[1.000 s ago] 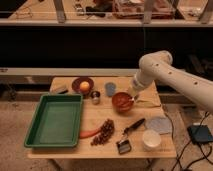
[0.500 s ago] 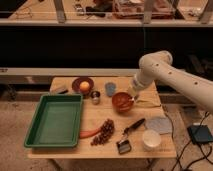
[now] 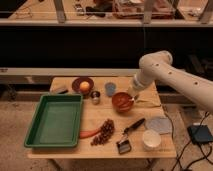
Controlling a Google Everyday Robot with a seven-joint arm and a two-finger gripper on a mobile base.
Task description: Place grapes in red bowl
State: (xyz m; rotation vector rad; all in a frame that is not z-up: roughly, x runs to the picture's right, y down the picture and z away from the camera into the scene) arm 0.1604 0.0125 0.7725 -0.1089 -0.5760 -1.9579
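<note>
Camera view takes in the whole wooden table (image 3: 100, 112), and I read it from the left as I stand. First comes the green tray (image 3: 55, 120), with a dark plate (image 3: 75, 84) holding an orange fruit (image 3: 84, 86) behind it. Just past the tray's near corner lies the carrot (image 3: 88, 133), and touching its tip, the grapes (image 3: 104, 132). They sit on the bare wood toward the near edge, not yet picked up. The bunch runs slantwise, its low end by the carrot and its high end pointing up toward the red bowl (image 3: 121, 101).

The bowl sits further back, behind the grapes and a little right. The gripper (image 3: 132, 96) hangs at its right rim, well above it, on the pale arm (image 3: 165, 75) reaching in from the right. Whether it is spread or closed I cannot tell from here, but it carries no grapes.

So the bunch lies nearer me and to the left of the gripper, with the bowl between. I judge the arm must cross the bowl, come down, and grip across the slant.
</note>
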